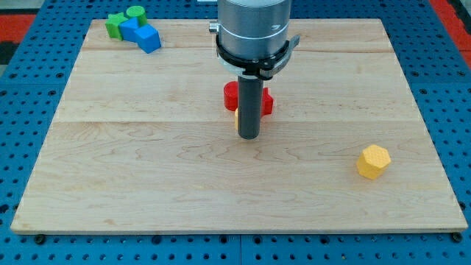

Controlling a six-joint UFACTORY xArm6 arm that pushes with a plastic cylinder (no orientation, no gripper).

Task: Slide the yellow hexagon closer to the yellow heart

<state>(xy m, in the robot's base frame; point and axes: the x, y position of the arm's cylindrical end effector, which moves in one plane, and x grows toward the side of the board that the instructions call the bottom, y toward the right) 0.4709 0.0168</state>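
The yellow hexagon (374, 161) sits alone near the view's lower right of the wooden board (147, 169). My tip (248, 137) rests mid-board, far to its left; there is no pincer to read. In front of the red blocks, the rod nearly hides a yellow sliver (236, 118), shape unclear. 2 green blocks (113, 24) and 2 blue blocks (148, 38) cluster at the view's top left.

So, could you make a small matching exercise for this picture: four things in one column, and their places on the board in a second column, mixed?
Things:
1. yellow hexagon
2. blue blocks
3. red blocks
4. my tip

Places:
A. the view's top left corner, beside the green blocks
B. near the board's middle, just below the red blocks in the view
C. the view's lower right, alone
D. behind the rod, partly hidden

Pairs: 1-C, 2-A, 3-D, 4-B
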